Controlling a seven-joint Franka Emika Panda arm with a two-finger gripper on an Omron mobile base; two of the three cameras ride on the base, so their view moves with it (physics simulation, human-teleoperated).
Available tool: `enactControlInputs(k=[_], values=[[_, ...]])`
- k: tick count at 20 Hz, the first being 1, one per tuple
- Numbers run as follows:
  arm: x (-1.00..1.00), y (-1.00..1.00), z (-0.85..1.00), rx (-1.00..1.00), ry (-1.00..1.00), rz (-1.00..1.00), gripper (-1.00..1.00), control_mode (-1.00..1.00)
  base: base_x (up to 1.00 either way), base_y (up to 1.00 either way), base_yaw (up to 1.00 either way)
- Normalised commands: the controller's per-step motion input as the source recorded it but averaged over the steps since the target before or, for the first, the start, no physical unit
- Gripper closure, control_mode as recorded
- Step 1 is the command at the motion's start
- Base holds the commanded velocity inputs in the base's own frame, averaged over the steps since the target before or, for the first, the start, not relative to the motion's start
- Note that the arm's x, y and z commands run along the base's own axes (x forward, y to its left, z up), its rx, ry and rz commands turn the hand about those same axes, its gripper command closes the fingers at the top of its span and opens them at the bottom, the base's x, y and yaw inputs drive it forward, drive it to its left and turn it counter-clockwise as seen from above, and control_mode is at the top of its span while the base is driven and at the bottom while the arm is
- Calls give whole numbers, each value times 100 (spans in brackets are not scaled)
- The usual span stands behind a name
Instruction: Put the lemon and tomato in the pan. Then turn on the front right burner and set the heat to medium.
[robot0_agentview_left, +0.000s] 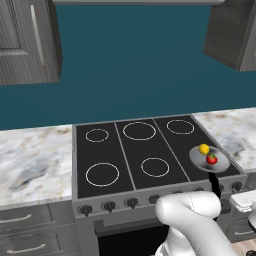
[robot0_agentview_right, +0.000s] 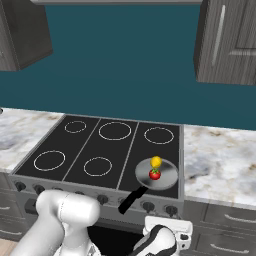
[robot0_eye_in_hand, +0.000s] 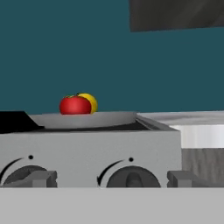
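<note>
Lemon (robot0_agentview_left: 204, 148) and tomato (robot0_agentview_left: 211, 159) sitting in pan (robot0_agentview_left: 200, 161), lower right of frame; hand (robot0_eye_in_hand: 109, 179) facing stove knobs (robot0_eye_in_hand: 131, 178), fingers spread.

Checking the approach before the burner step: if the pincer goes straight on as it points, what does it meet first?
Probably the rightmost knob on the stove front, between the pincer tips; depth is unclear.

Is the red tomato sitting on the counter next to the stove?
No, the tomato lies inside the pan on the stove, right beside the lemon.
</note>
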Motion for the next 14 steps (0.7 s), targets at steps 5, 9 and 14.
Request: enactControlInputs(k=[5, 9, 14], values=[[0, -13, -32, 0, 0, 0, -100, -100, 0, 0, 0], [0, -9, -1, 0, 0, 0, -100, -100, 0, 0, 0], [0, -11, 0, 0, 0, 0, -100, -100, 0, 0, 0]])
